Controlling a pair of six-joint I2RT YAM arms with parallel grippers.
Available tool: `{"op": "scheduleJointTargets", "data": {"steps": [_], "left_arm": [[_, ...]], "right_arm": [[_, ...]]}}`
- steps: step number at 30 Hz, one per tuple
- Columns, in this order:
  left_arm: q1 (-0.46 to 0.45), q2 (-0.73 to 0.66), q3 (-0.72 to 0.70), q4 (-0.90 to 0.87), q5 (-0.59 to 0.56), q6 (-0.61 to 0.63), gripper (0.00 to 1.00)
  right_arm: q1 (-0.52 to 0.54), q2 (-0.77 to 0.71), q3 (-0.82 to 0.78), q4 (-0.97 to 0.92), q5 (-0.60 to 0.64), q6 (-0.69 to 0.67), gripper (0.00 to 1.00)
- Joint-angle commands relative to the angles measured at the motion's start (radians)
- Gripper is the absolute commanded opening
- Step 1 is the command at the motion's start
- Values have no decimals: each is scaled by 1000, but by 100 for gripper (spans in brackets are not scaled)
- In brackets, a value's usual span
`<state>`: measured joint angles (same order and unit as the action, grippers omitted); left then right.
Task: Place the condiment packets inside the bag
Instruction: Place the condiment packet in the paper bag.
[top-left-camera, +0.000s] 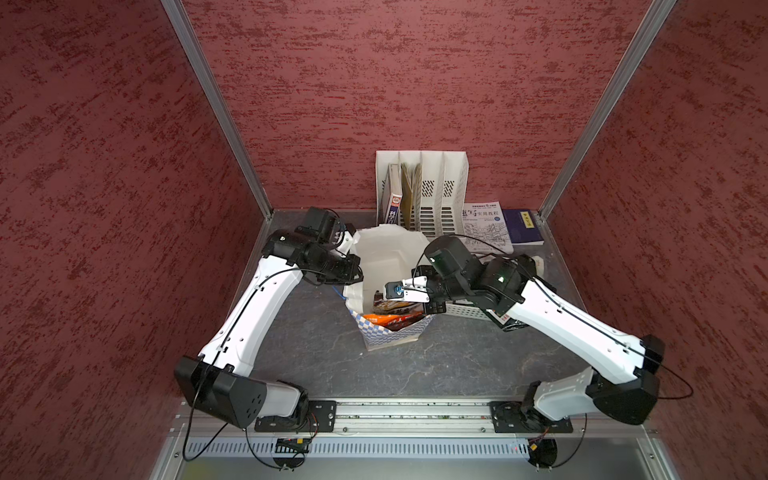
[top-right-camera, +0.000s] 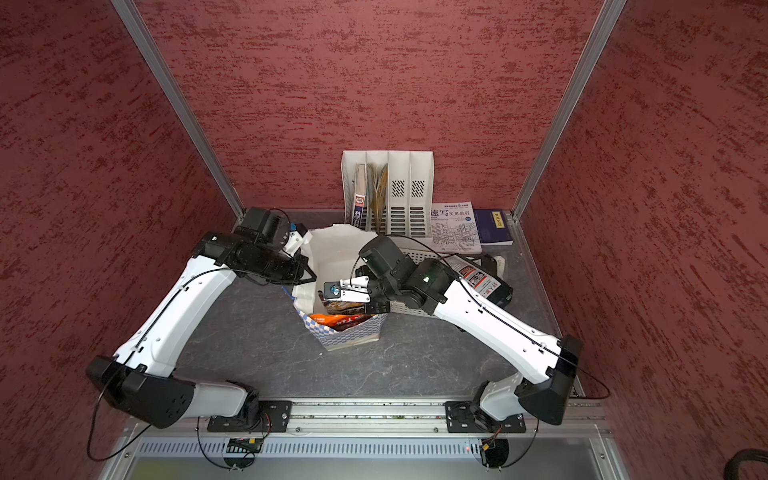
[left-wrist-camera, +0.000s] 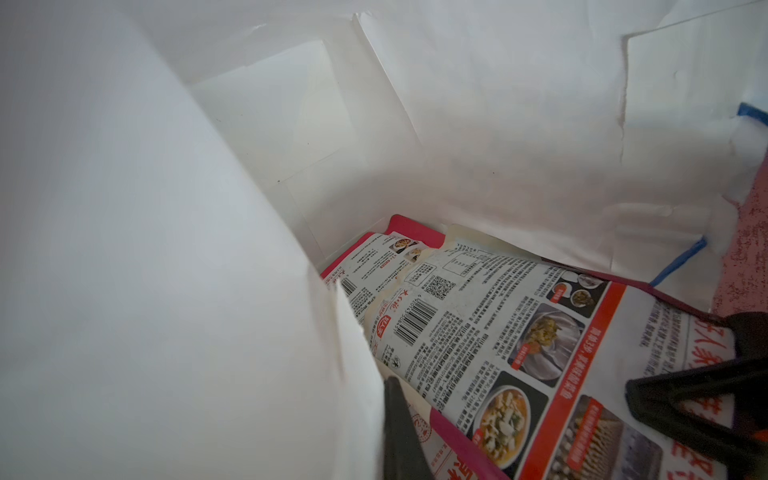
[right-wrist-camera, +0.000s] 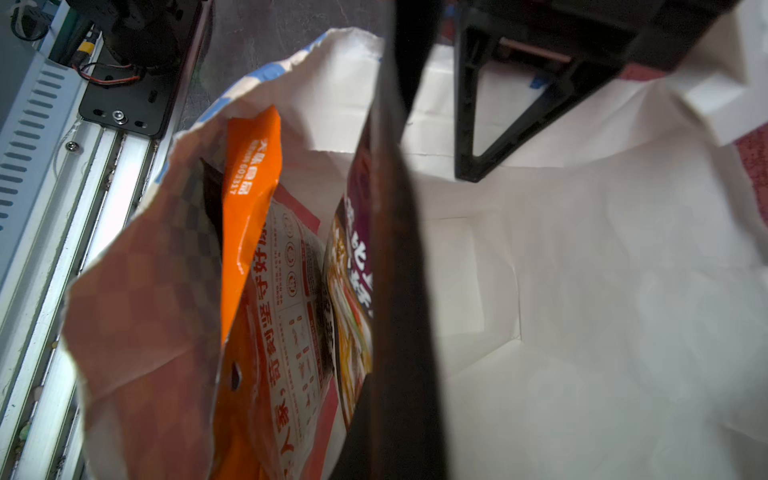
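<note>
Nearly done: several glossy black and orange condiment packets (top-left-camera: 390, 319) stand in the tall blue-checked paper bag (top-left-camera: 374, 249) on the grey table (top-left-camera: 316, 340). My right fingers (right-wrist-camera: 464, 124), pressed together, seem to pinch a dark packet (right-wrist-camera: 353, 266) inside it. My left fingers (left-wrist-camera: 401, 436) look clamped on its 10 o'clock rim. One black pouch (top-right-camera: 486, 286) lies outside at 3 o'clock.

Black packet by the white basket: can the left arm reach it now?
Probably not: the left gripper is shut on the bag, and the black packet lies beyond it, under the right arm; the right gripper seems to hold another packet inside.
</note>
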<state>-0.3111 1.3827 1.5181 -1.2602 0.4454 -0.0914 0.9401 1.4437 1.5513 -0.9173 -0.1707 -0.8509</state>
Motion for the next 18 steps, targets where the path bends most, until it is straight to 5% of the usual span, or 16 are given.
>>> {"op": "scheduleJointTargets", "data": {"steps": [1,4,12,18], "left_arm": [[-5,5,27,18,-5,19,0],[-6,9,27,18,-6,19,0],[-6,14,30,15,-8,20,0],[-6,21,34,18,-7,19,0]], "right_arm": [[21,1,25,5,-3,1,0],[34,7,10,21,-16,3,0],[53,30,5,44,19,10,28],[53,-100,-3,138,94,189,46]]}}
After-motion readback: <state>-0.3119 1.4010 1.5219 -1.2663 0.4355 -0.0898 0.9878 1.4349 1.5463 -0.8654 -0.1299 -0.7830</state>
